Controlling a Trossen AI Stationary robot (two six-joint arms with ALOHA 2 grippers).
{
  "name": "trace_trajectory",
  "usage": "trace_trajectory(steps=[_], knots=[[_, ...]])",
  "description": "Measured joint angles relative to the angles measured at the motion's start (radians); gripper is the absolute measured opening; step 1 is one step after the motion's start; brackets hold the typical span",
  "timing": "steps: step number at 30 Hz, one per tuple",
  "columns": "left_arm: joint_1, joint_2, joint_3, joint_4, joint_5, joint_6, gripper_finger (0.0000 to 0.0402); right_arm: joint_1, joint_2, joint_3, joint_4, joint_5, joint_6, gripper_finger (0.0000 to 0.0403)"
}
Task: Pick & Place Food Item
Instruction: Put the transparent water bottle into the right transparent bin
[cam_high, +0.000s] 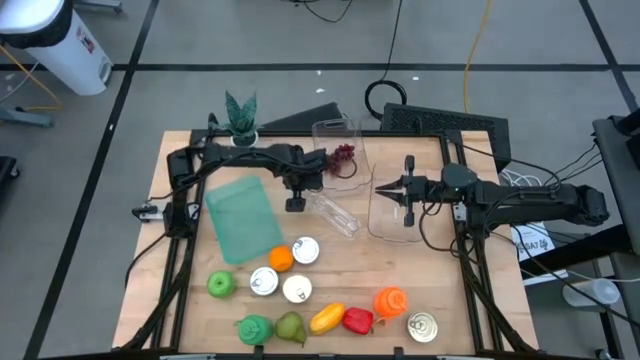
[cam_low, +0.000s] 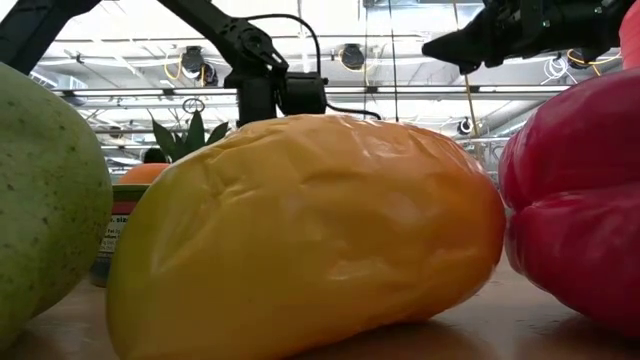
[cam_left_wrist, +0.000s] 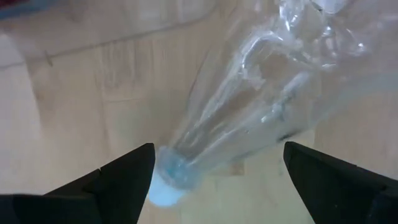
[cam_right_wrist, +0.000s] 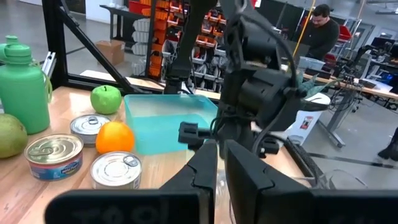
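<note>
The clear bottle (cam_left_wrist: 249, 112) is lying under our left gripper (cam_left_wrist: 214, 180), fingers spread; our right gripper (cam_high: 388, 188) is hovering pinched together.

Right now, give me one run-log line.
left gripper: open, astride clear bottle | right gripper: shut, above table | food items: untouched

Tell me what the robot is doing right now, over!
Left end effector open over the clear plastic bottle, cap end between its fingers. Right end effector shut, hanging above the clear container. Fruit and cans untouched. Nothing blocking, over.
</note>
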Motion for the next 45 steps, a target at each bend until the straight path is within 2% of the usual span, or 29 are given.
trace_trajectory(steps=[11,14,18,23,25,30,35,40,45], knots=[[0.001,0.000,-0.095,0.109,-0.027,-0.050,0.0364,0.000,0.000,0.000,0.012,0.000,0.000,0.0025],[0.001,-0.002,-0.110,0.119,-0.022,-0.061,0.0348,0.000,0.000,0.000,0.012,0.000,0.000,0.0025],[-0.001,-0.002,-0.111,0.115,-0.017,-0.079,0.0284,0.000,0.000,0.000,0.012,0.000,0.003,0.0025],[-0.004,-0.002,-0.113,0.094,-0.012,-0.093,0.0165,0.000,0.000,0.000,0.012,0.000,0.003,0.0025],[-0.011,-0.003,-0.113,0.083,-0.011,-0.095,0.0143,0.000,0.000,0.000,0.012,0.000,0.003,0.0025],[-0.043,-0.003,-0.112,0.057,-0.029,-0.133,0.0143,0.000,0.000,0.000,0.011,-0.011,0.025,0.0025],[-0.102,-0.041,-0.115,0.016,-0.095,-0.198,0.0137,0.002,0.000,0.000,0.011,-0.084,0.031,0.0025],[-0.145,-0.172,-0.113,-0.051,-0.192,-0.267,0.0136,0.002,0.000,0.001,0.011,-0.104,0.030,0.0025],[-0.182,-0.322,-0.111,-0.120,-0.341,-0.329,0.0136,0.002,0.000,0.001,0.011,-0.104,0.030,0.0025]])
